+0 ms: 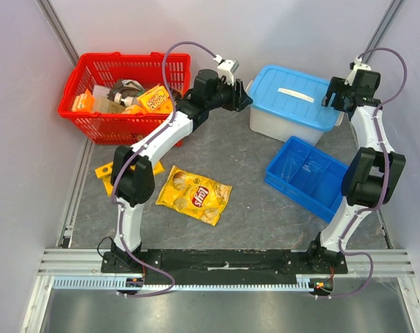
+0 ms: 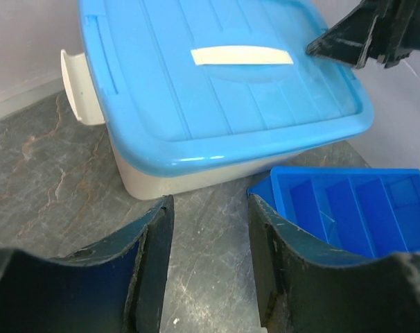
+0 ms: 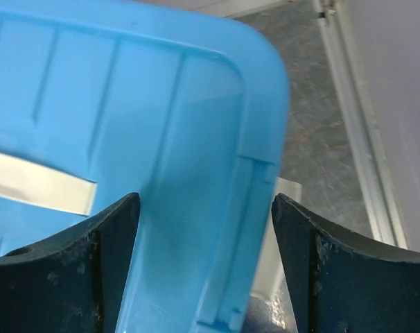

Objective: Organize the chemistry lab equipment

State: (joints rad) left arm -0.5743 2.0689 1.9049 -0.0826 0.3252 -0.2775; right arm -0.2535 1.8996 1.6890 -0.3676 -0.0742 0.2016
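A white storage bin [image 1: 265, 125] with a light blue lid [image 1: 296, 109] stands at the back right. My left gripper [image 1: 243, 97] hovers just off its left end, half open. In the left wrist view the left gripper [image 2: 210, 205] has only bare table between its fingers [image 2: 154, 243], with the lid [image 2: 217, 104] and a white side handle [image 2: 78, 87] ahead. My right gripper [image 1: 329, 97] is at the bin's right end. In the right wrist view the right gripper [image 3: 206, 201] stands wide open, straddling the lid's [image 3: 127, 104] edge without gripping it.
A blue divided tray [image 1: 307, 177] sits in front of the bin, also in the left wrist view as the tray [image 2: 355, 208]. A red basket [image 1: 127, 59] of mixed items stands back left. A yellow chips bag [image 1: 194, 194] and a flat yellow piece [image 1: 106, 170] lie on the table.
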